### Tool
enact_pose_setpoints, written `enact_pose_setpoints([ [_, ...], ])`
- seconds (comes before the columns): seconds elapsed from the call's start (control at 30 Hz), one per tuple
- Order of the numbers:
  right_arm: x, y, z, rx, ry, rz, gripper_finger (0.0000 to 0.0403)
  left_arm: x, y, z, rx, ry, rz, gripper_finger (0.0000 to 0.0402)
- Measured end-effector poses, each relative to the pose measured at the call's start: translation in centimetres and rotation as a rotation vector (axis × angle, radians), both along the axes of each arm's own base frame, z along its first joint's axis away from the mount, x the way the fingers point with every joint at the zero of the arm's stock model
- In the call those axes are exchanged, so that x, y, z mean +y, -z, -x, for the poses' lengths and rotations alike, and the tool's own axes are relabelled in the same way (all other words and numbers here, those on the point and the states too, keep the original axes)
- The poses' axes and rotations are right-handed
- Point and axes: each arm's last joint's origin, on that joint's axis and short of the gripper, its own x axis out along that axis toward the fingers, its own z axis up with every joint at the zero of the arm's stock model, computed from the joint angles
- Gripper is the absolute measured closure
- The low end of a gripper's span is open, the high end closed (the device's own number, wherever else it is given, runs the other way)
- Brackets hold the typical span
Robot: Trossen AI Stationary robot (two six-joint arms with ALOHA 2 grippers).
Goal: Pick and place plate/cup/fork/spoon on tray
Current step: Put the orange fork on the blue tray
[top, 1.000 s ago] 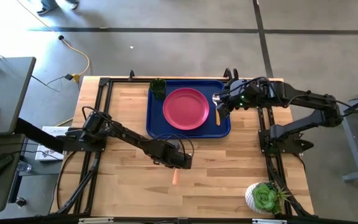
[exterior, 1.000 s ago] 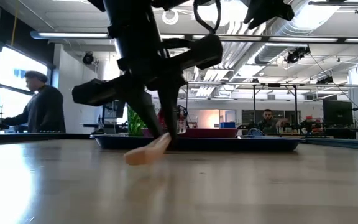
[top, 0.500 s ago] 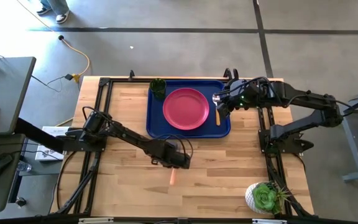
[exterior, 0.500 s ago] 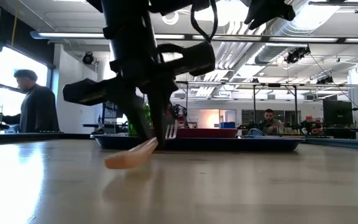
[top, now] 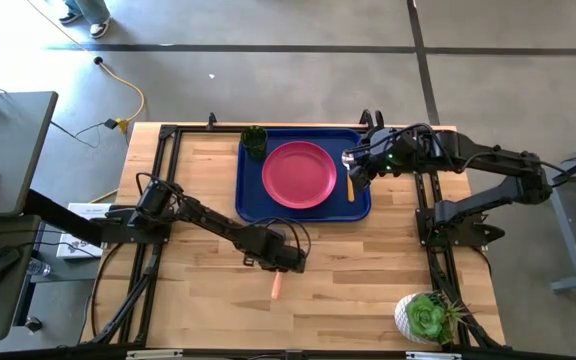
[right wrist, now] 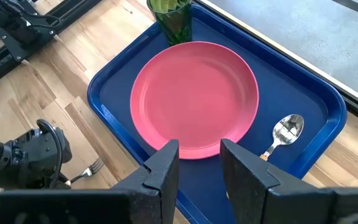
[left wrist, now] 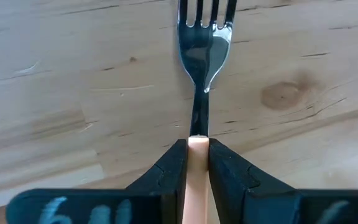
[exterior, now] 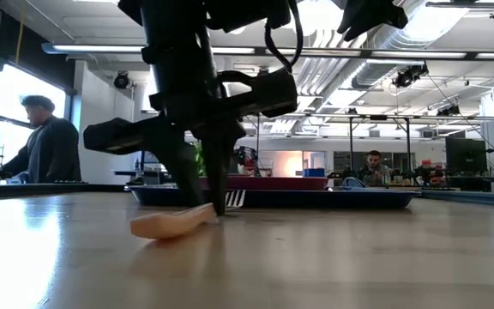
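Note:
The fork [left wrist: 199, 93] has silver tines [left wrist: 207, 12] and an orange handle [top: 277, 287]. It lies on the wood near the table's middle, handle toward the near edge, and my left gripper [top: 283, 262] is shut on it. The blue tray [top: 358, 205] at the far middle holds the pink plate [top: 299, 174], the green cup [top: 255, 140] in its far left corner and the spoon [right wrist: 284, 130] along its right side. My right gripper [right wrist: 199, 163] is open and empty above the tray's right part, by the spoon. My left gripper pinches the orange handle [left wrist: 197, 149] between its two fingers, just behind the metal neck. The fingers [exterior: 217, 193] point down from above and lie across the fork. The handle's free end [exterior: 148, 228] lies low at the table; the tines [exterior: 234, 199] point toward the tray.
A succulent in a white pot [top: 426, 318] stands at the near right corner. Bare wood lies between the fork and the tray's near rim [top: 303, 217]. Beyond the table, a person [exterior: 48, 146] stands at the left and another [exterior: 370, 165] sits farther off.
My left gripper has gone a little toward the table's left edge and down with the fork. The fork has tipped flatter: its held part, higher a second ago, is now nearer the table.

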Motion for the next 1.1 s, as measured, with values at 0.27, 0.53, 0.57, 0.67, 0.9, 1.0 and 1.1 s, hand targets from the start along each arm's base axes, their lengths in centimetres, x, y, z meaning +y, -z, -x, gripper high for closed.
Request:
enact_pose_setpoints([
  [0.27,0.0,0.0,0.0,0.001,0.000,0.000,0.0293,0.0,0.0,-0.1,-0.005,0.009,0.002,0.0317],
  [0.53,0.0,0.0,0.0,0.005,0.000,-0.001,0.0293,0.0,-0.5,0.0,-0.016,0.034,-0.002,0.0303],
  [0.57,0.0,0.0,0.0,0.005,0.000,-0.001,0.0293,0.0,-0.8,0.1,-0.023,0.035,0.000,0.0303],
  [0.67,0.0,0.0,0.0,0.005,0.000,-0.001,0.0293,0.2,-1.3,0.2,-0.024,0.057,-0.008,0.0303],
  [0.9,0.0,0.0,0.0,0.004,-0.004,-0.005,0.0293,0.8,-1.9,0.3,-0.018,0.089,-0.004,0.0302],
  [1.0,0.1,0.0,0.0,0.001,-0.011,-0.019,0.0293,1.1,-2.4,0.9,0.012,0.107,-0.016,0.0302],
  [1.1,0.2,0.1,0.0,-0.003,-0.025,-0.042,0.0293,1.4,-3.6,1.3,0.005,0.122,-0.024,0.0302],
])
